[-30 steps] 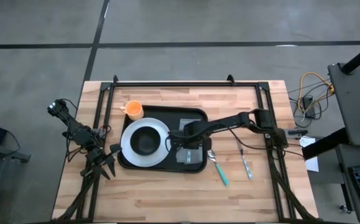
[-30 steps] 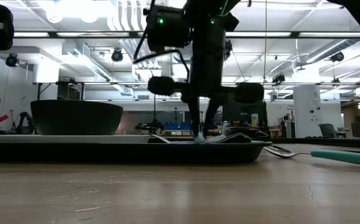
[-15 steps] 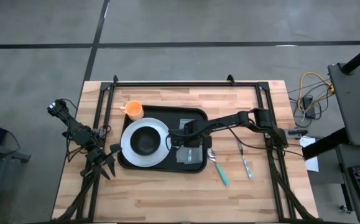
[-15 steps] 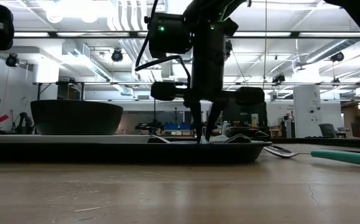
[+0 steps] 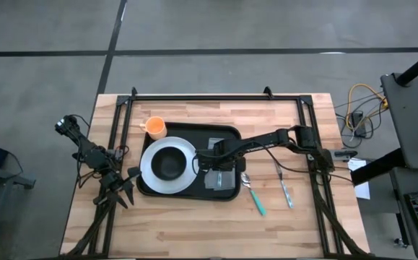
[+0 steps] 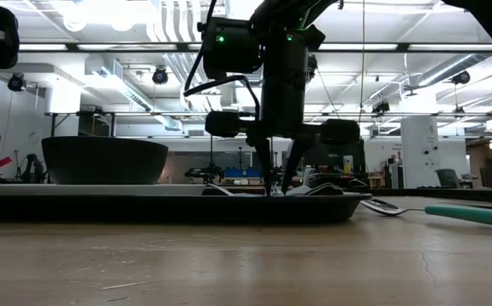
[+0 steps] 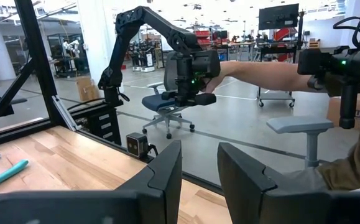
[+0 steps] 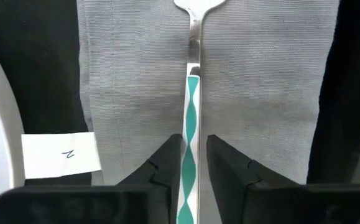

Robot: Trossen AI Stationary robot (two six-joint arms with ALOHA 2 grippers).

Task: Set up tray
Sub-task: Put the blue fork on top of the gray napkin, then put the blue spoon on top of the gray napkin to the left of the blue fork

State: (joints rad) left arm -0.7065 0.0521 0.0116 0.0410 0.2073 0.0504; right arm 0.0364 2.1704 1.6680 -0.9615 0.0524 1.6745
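Two dark fingers of the right gripper (image 8: 190,163) straddle a teal-striped utensil (image 8: 191,118) lying on the grey napkin (image 8: 260,87), parted just wider than its handle and not visibly pinching it (whether they touch it I cannot tell). To place it well, I would leave the handle straight along the napkin's middle and lift away vertically. The tray (image 5: 223,134) lies mid-table directly beneath this gripper, with the white plate (image 5: 149,160) beside the napkin; the left gripper (image 5: 125,189) waits, fingers apart, just off the tray's near-left corner.
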